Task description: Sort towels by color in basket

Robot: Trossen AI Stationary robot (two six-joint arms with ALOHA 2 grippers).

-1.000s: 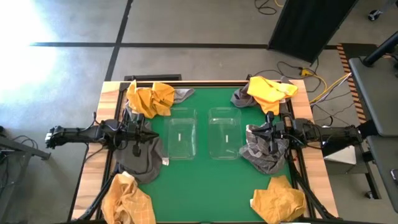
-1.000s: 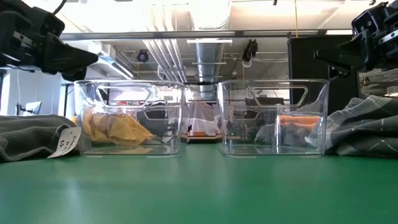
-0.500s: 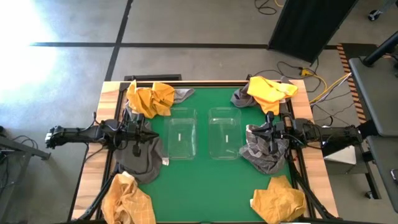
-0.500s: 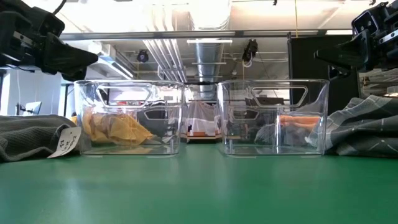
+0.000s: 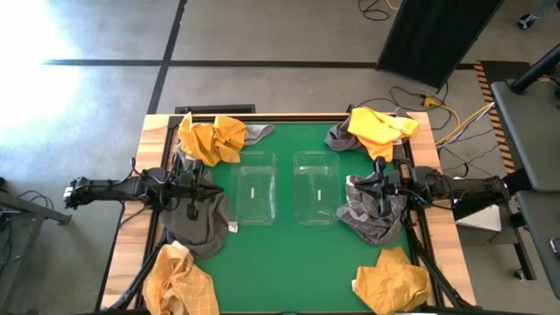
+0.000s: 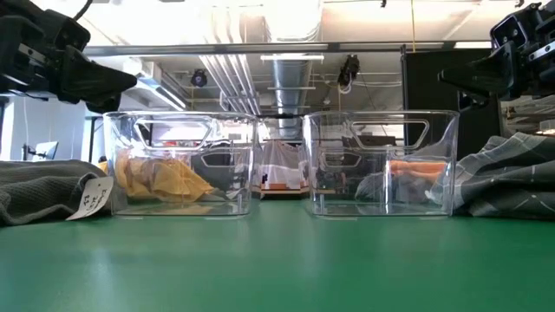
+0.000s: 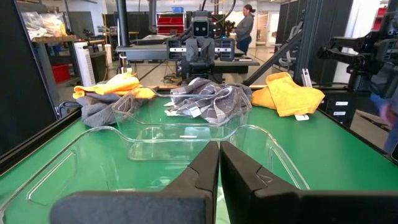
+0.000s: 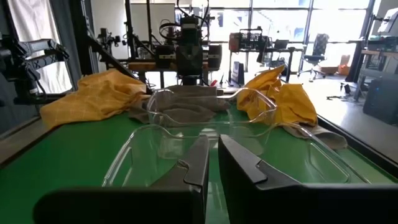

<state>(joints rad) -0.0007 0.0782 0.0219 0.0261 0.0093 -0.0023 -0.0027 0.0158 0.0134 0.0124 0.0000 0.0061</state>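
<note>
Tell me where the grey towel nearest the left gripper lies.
In the high view the grey towel lies on the table's left side, under the left gripper, left of the left clear bin and above a yellow towel.

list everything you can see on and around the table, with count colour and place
clear bins: 2, see-through plastic, side by side at the middle of the green table, both empty
yellow towels: 4, mustard, one near each corner of the table
grey towels: 4, grey, one under each gripper beside the bins, one tucked by each far yellow towel
person: 1, in the room beyond the table, in the left wrist view
left gripper: 1, dark, over the grey towel left of the bins, fingers shut, holding nothing
right gripper: 1, dark, over the grey towel right of the bins, fingers close together, empty
</note>
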